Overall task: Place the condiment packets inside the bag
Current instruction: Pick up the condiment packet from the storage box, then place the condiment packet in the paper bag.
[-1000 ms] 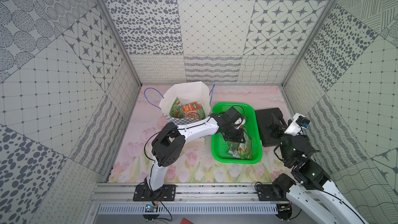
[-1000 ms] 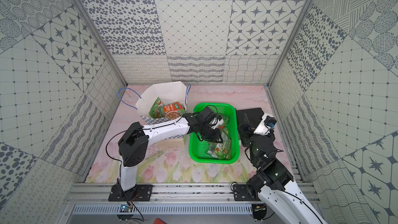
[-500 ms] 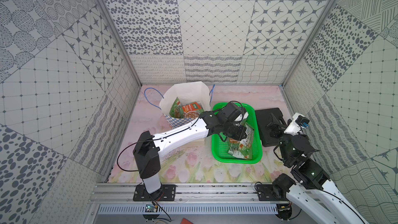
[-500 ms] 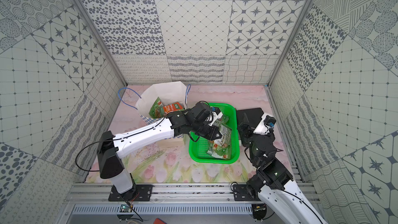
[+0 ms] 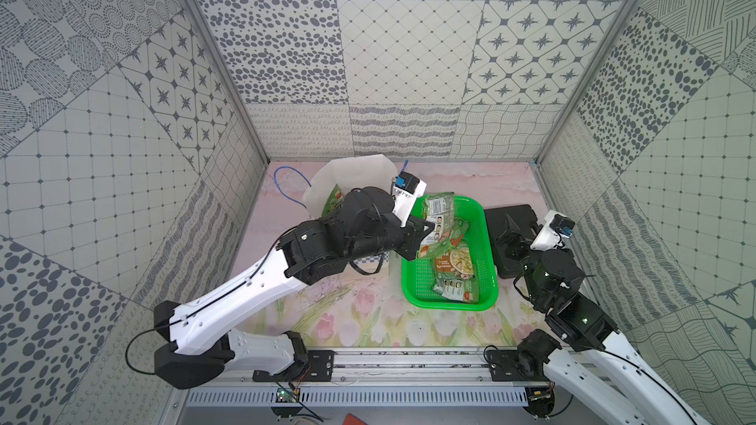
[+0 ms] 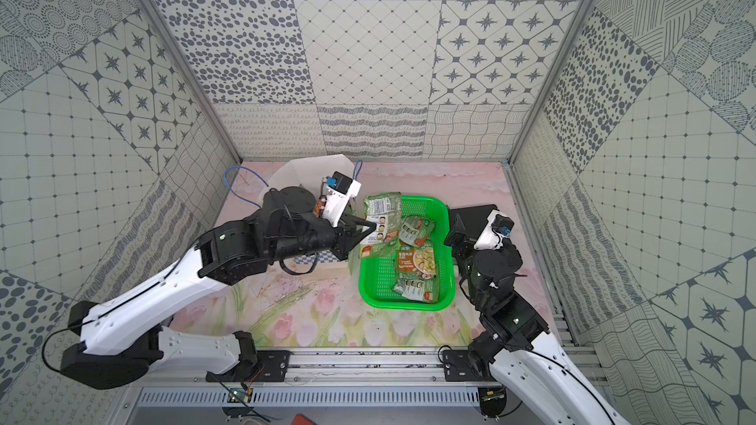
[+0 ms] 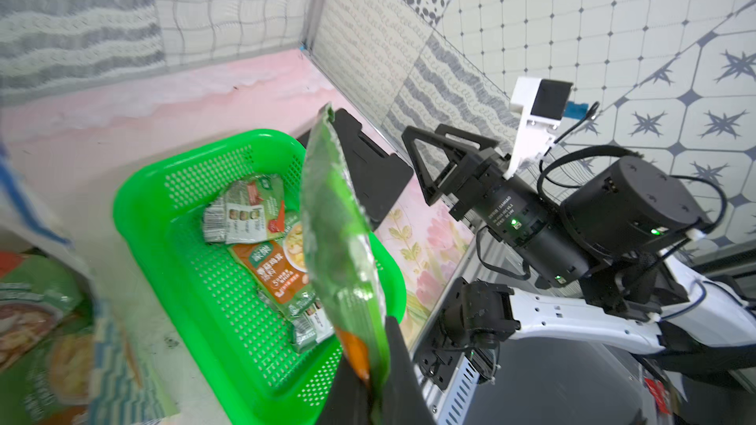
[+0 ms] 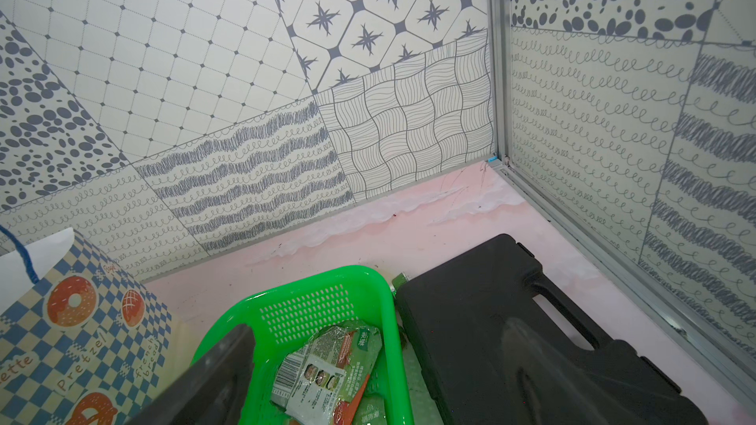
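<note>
Patterned grey-and-white walls (image 5: 409, 55) box in a table (image 5: 347, 320) covered by a pink floral mat. From the near edge the left arm (image 5: 253, 292) stretches diagonally towards the middle, its dark wrist crossing in front of the bag (image 5: 352, 173). The right arm (image 5: 572, 312) rises from the near right corner. Upright and open, the white bag stands by the far edge, left of centre, with its blue cord handles up. A black case (image 5: 511, 211) lies flat along the right edge. Between bag and case sits a green mesh basket (image 5: 417, 284), its right side just beside the case. The left claw (image 5: 425, 235) is clamped on a large green packet (image 5: 438, 214), pinching its lower, orange-tinted end. That packet stands nearly upright above the basket's far left corner, close to the bag's mouth; in the left wrist view it shows edge-on. The right claw (image 5: 509, 235) gapes wide with nothing between its fingers, poised over the case. Three more packets lie in the basket: a green one (image 5: 460, 231) towards the far end, an orange one with a soup photo (image 5: 454, 263) in the middle, and another green one (image 5: 454, 290) at the near end. Inside the bag part of a green packet (image 5: 333, 204) shows behind the left arm.
</note>
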Available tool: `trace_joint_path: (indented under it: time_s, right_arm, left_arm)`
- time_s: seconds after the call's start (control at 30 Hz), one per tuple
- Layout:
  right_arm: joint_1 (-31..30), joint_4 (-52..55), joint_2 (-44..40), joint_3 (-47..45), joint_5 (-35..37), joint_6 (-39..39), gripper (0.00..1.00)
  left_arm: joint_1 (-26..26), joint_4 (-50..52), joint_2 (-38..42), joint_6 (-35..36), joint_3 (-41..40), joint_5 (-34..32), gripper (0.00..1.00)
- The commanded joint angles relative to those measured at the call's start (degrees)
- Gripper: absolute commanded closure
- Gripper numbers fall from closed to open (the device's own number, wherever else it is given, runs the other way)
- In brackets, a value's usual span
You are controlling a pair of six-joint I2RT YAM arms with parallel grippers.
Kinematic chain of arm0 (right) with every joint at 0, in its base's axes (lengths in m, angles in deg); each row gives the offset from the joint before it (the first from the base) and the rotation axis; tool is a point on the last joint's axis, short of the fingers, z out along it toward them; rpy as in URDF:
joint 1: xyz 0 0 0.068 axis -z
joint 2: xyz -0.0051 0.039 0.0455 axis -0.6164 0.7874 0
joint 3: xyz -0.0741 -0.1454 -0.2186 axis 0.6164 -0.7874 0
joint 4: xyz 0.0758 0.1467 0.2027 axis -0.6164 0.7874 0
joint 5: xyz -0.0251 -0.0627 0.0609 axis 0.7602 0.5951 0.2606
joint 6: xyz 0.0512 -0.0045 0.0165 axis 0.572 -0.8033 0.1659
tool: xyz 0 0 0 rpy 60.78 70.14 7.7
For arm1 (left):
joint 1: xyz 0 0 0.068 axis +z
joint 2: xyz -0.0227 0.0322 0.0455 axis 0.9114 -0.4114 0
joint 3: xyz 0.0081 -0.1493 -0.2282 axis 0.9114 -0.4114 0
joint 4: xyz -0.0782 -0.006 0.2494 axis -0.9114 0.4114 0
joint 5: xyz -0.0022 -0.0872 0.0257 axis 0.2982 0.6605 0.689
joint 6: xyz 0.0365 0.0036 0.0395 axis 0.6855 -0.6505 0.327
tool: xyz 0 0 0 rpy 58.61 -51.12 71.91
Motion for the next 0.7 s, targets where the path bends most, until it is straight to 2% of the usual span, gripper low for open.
trace_joint_path:
  time_s: [0.0, 0.17, 0.3, 0.37, 0.47, 0.6, 0.67]
  right_arm:
    - [0.4, -2.72, 1.64, -0.4, -1.31, 0.23, 0.03]
    - [0.4, -2.82, 5.25, 0.71, -3.47, -0.34, 0.03]
    - [0.45, -2.82, 8.19, 1.59, -4.96, -0.67, 0.03]
    - [0.45, -2.9, 9.29, 1.96, -6.01, -0.81, 0.03]
    - [0.45, -2.82, 11.05, 2.63, -7.61, -1.08, 0.03]
    - [0.46, -2.82, 12.84, 3.28, -9.25, -1.58, 0.03]
    - [0.45, -2.82, 14.05, 3.68, -10.15, -1.71, 0.03]
  left_arm:
    - [-0.19, -3.73, 6.6, 9.75, -1.47, -20.21, 1.0]
    - [-0.2, -10.63, 10.65, 17.34, -4.27, -32.78, 1.0]
    - [0.25, -13.03, 10.27, 21.8, -4.83, -42.21, 1.0]
    - [1.51, -12.25, 8.89, 22.36, -4.32, -44.86, 1.0]
    - [5.58, -4.77, 5.37, 18.74, -1.08, -45.09, 1.0]
    - [12.33, 4.13, 0.35, 11.95, 2.75, -38.96, 1.0]
    - [16.57, 9.76, -2.82, 8.18, 5.39, -33.69, 1.0]
